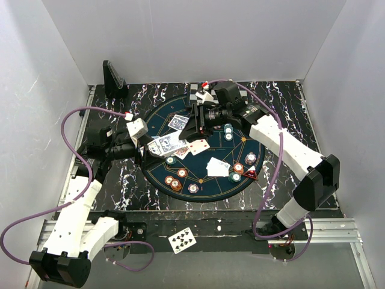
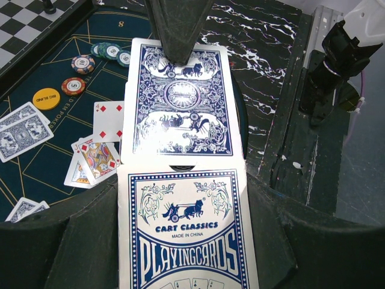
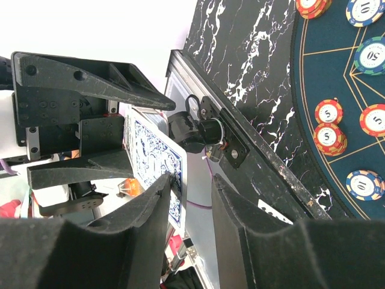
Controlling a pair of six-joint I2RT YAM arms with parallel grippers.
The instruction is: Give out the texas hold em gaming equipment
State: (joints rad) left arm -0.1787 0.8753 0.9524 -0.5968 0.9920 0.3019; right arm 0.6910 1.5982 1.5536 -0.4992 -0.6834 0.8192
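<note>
My left gripper (image 1: 155,146) (image 2: 183,232) is shut on a blue-and-white playing-card box (image 2: 185,238) held over the mat's left edge. A blue-backed card (image 2: 180,102) (image 3: 153,159) sticks out of the box. My right gripper (image 1: 194,124) (image 3: 191,192) reaches it from the far side; one finger (image 2: 177,27) lies over the card's far end. In the right wrist view the card's edge rests against the left finger, and a gap still shows between the jaws. Poker chips (image 1: 174,182) (image 3: 328,129), dealt cards (image 1: 218,167), a yellow disc (image 2: 46,98) and a red triangular marker (image 1: 251,174) lie on the mat.
The round dark-blue mat (image 1: 210,189) covers the middle of the marbled table. A chessboard (image 1: 201,93) (image 2: 24,24) sits at the back behind the right arm. A black stand (image 1: 113,78) is at the back left. One face-up card (image 1: 181,241) lies on the front rail.
</note>
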